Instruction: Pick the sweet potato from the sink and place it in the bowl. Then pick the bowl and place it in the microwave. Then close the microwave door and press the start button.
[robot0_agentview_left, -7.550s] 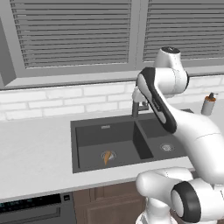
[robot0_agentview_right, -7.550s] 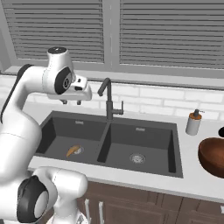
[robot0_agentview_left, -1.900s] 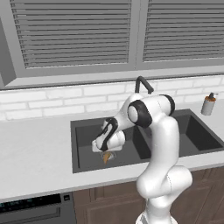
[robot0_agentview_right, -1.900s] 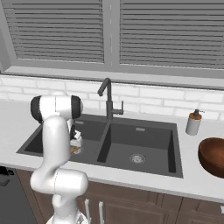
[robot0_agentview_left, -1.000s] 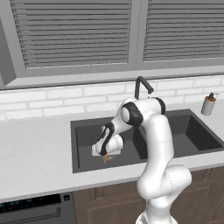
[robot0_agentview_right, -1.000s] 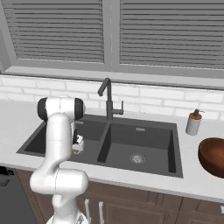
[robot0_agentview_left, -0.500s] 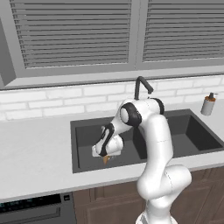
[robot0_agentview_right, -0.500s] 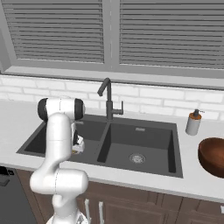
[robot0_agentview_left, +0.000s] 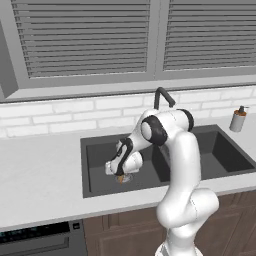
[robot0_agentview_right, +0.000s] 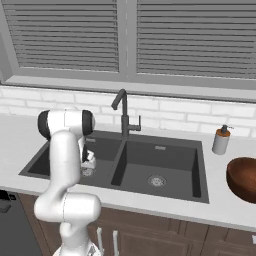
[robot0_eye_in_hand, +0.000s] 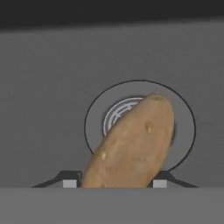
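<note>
The sweet potato (robot0_eye_in_hand: 131, 144) is an orange-tan root held slantwise just above the round steel drain (robot0_eye_in_hand: 183, 131) of the sink's left basin. My gripper (robot0_eye_in_hand: 114, 183) reaches down into that basin, and its two dark fingertips (robot0_eye_in_hand: 70, 183) press the root's lower end from both sides. From the left base view, the gripper (robot0_agentview_left: 120, 175) sits low in the dark sink (robot0_agentview_left: 95, 145) with a bit of orange sweet potato (robot0_agentview_left: 120, 178) under it. The brown wooden bowl (robot0_agentview_right: 242, 179) stands on the counter far right of the sink (robot0_agentview_right: 160, 150). The microwave is out of view.
A dark gooseneck faucet (robot0_agentview_right: 122, 112) rises behind the divider between the basins. A soap bottle (robot0_agentview_right: 220, 140) stands on the counter between the sink and the bowl. White tiles and window blinds run along the back. A dishwasher front (robot0_agentview_left: 35, 240) sits below the left counter.
The fingers have closed in from wide open onto the sweet potato. The arm has come down into the left basin and has now begun to rise with the sweet potato.
</note>
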